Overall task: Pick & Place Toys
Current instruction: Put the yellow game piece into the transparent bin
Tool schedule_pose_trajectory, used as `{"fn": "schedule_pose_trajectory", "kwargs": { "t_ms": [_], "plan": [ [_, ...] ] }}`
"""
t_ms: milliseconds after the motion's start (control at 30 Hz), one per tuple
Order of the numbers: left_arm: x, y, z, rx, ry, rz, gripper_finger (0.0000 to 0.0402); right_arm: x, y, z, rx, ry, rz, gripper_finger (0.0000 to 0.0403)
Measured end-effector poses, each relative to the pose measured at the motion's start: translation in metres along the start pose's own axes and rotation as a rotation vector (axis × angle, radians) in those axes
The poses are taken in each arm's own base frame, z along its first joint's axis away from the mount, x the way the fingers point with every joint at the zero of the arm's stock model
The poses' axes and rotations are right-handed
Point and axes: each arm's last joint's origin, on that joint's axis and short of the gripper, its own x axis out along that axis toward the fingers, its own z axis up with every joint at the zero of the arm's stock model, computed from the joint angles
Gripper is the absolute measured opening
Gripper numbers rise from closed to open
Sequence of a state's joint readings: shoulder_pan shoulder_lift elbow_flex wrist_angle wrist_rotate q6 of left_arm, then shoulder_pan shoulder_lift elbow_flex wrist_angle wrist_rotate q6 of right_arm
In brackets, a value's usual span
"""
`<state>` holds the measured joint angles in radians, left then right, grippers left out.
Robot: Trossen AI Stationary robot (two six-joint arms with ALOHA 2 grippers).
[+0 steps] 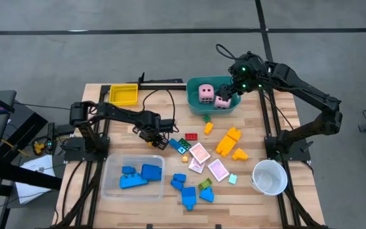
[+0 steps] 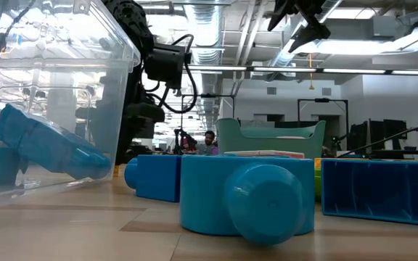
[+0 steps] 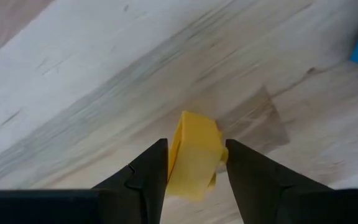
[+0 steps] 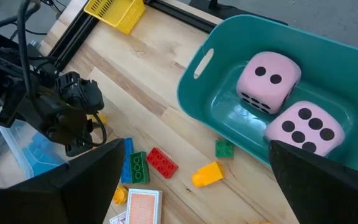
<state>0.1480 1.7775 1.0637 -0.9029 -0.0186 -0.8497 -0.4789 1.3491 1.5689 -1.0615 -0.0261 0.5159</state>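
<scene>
Gripping yellow block [image 3: 193,155] (left tool [image 3: 194,163])

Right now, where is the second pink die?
Both pink dice lie inside the teal tub at the table's far edge: one toward the tub's left, the second beside it, directly under the open right claw.

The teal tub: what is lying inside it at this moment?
Inside the teal tub lie two pink dice, side by side. The open right gripper hovers above them. Its fingers cover part of the tub floor, so nothing can be said about that part.
</scene>
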Motion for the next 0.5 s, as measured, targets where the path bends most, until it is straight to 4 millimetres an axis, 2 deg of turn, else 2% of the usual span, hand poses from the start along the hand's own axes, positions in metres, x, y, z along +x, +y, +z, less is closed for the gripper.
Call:
{"fn": "schedule_pose_trajectory", "kwargs": {
  "t_ms": [267,500],
  "plan": [
    [0.0,-0.0006,0.0004,0.0,-0.005,-0.006,0.0149,-0.0001,0.0,0.0,0.004,0.0,0.0,0.0386],
    [0.0,-0.0025,0.0007,0.034,-0.016,-0.018,0.0128,-0.0001,0.0,0.0,0.005,0.0,0.0,0.0386]
  ]
}}
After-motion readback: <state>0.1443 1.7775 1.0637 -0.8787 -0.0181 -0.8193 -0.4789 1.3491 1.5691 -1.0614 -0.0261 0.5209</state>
